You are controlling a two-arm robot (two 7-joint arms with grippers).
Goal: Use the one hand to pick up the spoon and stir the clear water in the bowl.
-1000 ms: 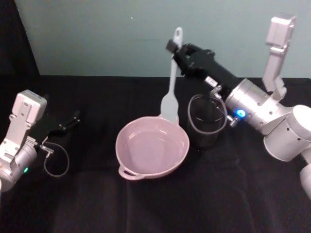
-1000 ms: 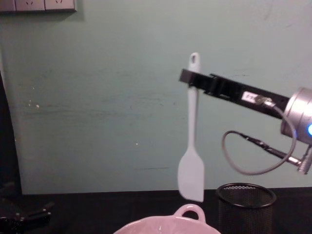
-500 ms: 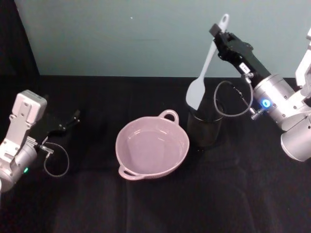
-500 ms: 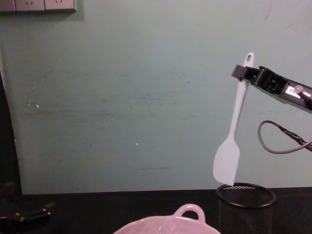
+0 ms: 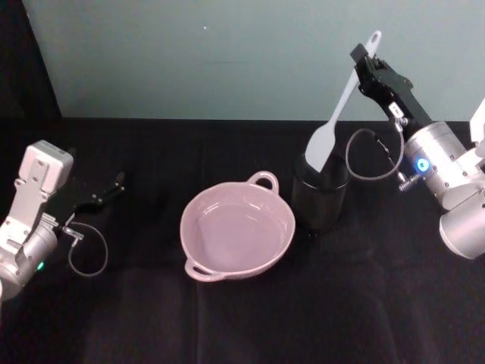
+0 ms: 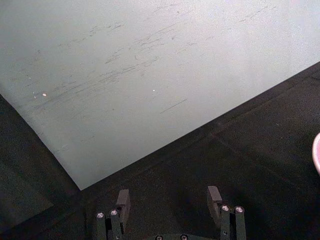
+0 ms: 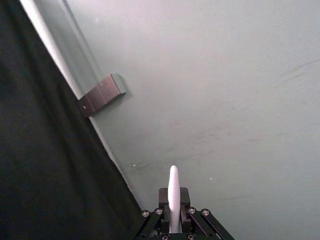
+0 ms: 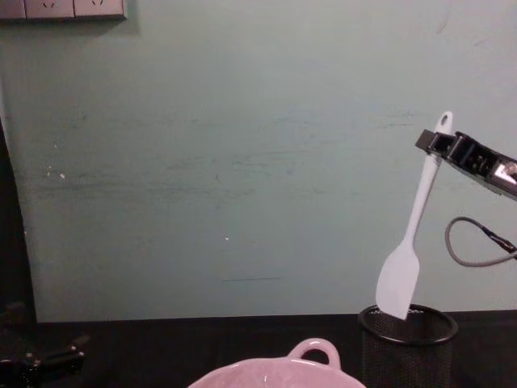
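Head view: the spoon is being held near its handle end by the shut right gripper.
Its blade is hanging over the mesh cup, beside the bowl; the left gripper is parked, fingers apart.

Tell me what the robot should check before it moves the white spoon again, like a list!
1. Spoon held by the right gripper near the handle's hole end: ok.
2. Spoon blade over the black mesh cup, tip at its rim: ok.
3. Spoon in the pink bowl for stirring: not ok.
4. Water in the bowl: cannot tell.
5. Left gripper open, held above the table away from the bowl: ok.
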